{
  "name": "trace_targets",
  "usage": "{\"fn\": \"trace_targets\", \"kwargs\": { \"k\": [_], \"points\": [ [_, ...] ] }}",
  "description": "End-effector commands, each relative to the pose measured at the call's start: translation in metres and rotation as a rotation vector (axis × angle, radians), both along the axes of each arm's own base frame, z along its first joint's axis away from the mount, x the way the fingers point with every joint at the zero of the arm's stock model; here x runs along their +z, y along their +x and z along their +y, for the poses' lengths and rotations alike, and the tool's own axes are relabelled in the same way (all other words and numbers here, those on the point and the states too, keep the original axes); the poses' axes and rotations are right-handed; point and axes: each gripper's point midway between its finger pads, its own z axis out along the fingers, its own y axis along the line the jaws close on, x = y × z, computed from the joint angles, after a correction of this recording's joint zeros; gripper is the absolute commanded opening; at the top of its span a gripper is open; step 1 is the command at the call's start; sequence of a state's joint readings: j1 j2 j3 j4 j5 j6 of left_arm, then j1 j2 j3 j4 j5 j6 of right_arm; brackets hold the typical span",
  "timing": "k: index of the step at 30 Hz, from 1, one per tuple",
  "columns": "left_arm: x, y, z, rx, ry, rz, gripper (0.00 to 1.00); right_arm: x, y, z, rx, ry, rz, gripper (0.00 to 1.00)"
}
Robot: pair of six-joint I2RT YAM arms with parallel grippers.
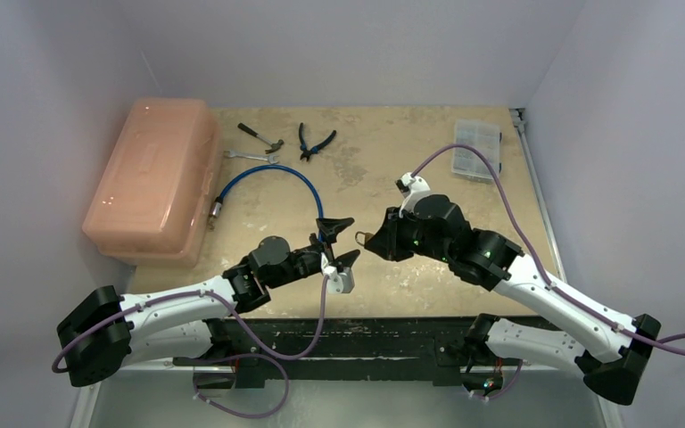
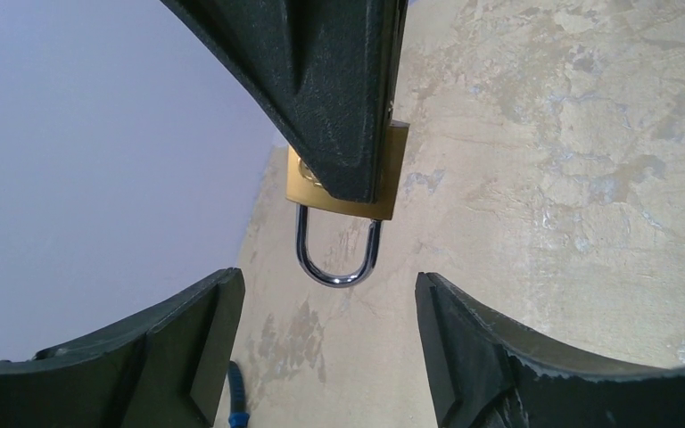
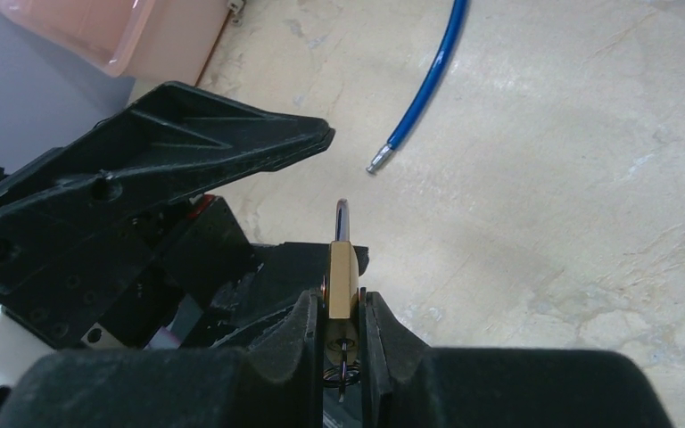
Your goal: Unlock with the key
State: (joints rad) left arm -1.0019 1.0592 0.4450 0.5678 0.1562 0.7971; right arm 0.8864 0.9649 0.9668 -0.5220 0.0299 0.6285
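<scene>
Presenting the padlock (image 3: 342, 276) for unlocking: right fingers (image 3: 296, 343) clamp its brass body.
Left fingers (image 2: 187, 339) gape either side of the shackle (image 2: 339, 263) — next, probably grip and tug it — key (image 3: 343, 367) seemingly seated, bottom centre.

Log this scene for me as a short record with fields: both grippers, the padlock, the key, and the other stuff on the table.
right gripper: shut on the padlock, gripping its brass body
shackle: points toward the left gripper
left gripper: open, holding nothing
key: only a small ring shows under the padlock; blade hidden
elsewhere: blue cable, pliers, wrench, hammer, pink box
</scene>
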Motion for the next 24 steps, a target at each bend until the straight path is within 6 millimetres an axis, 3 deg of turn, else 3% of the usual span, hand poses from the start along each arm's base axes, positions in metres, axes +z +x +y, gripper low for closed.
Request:
{"fn": "trace_targets", "kwargs": {
  "k": [1,8,16,24],
  "points": [
    [0.019,-0.003,0.000,-0.015,-0.064,-0.038,0.74,0.029,-0.010,0.011,0.071,0.091,-0.015,0.00],
    [0.018,-0.006,-0.004,-0.038,-0.061,-0.030,0.65,0.026,-0.011,0.017,0.096,0.094,-0.008,0.00],
    [0.014,-0.011,-0.008,-0.076,-0.037,-0.022,0.37,0.027,-0.014,0.019,0.113,0.104,-0.005,0.00],
    [0.012,-0.027,-0.014,-0.168,-0.015,0.004,0.30,0.022,-0.014,0.016,0.143,0.070,-0.041,0.00]
  ]
}}
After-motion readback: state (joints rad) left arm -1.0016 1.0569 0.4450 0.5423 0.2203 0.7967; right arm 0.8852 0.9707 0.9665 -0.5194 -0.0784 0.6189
